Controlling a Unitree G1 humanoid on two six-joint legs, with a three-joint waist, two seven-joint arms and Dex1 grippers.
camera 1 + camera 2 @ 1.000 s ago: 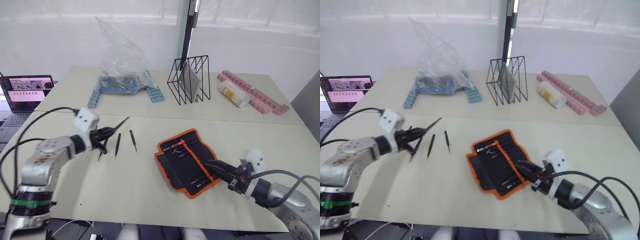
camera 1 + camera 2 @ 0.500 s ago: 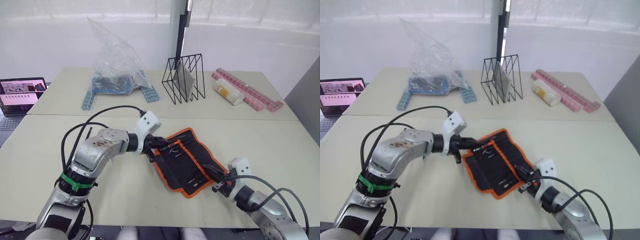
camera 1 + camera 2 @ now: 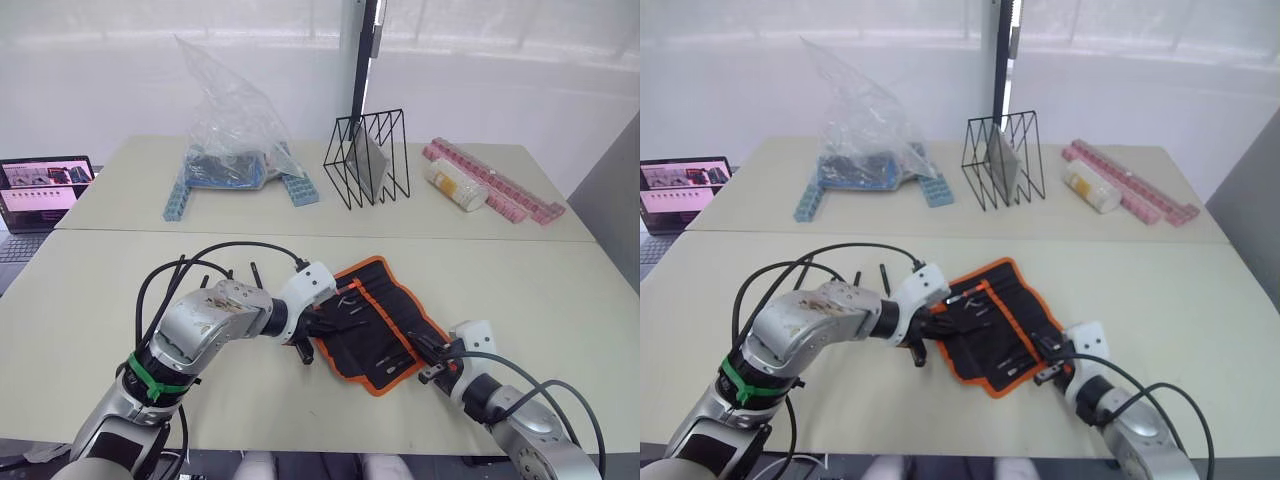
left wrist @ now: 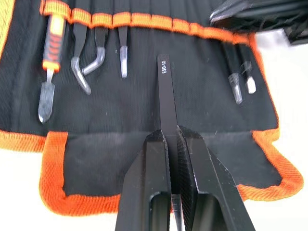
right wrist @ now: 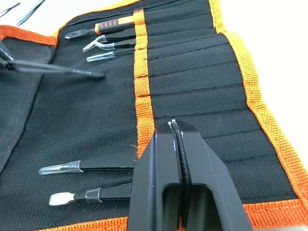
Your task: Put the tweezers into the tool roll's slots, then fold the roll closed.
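The left claw (image 4: 169, 144) is pinching one of the tweezers (image 4: 166, 91) near its tip, back end aimed at the row of slots (image 4: 144, 21) along the orange band of the open tool roll (image 3: 375, 325), which lies flat on the worktop (image 3: 560, 290). The back end hangs over bare black fabric, short of any pocket mouth. The right claw (image 5: 177, 139) is pressed together, resting on the roll's lower pockets near its orange edge, apparently pinning it down.

The main risk, as I judge it, is the back end missing a free slot: it could snag the fabric or slide under the orange band and push the roll along the worktop, more so if the right claw loses its hold. The grip sits near the tip, so the tweezers could also swivel between the fingers on contact. Three more tweezers (image 3: 253, 272) lie loose behind the left arm.

Printed on the held tweezers is "ESD-12".
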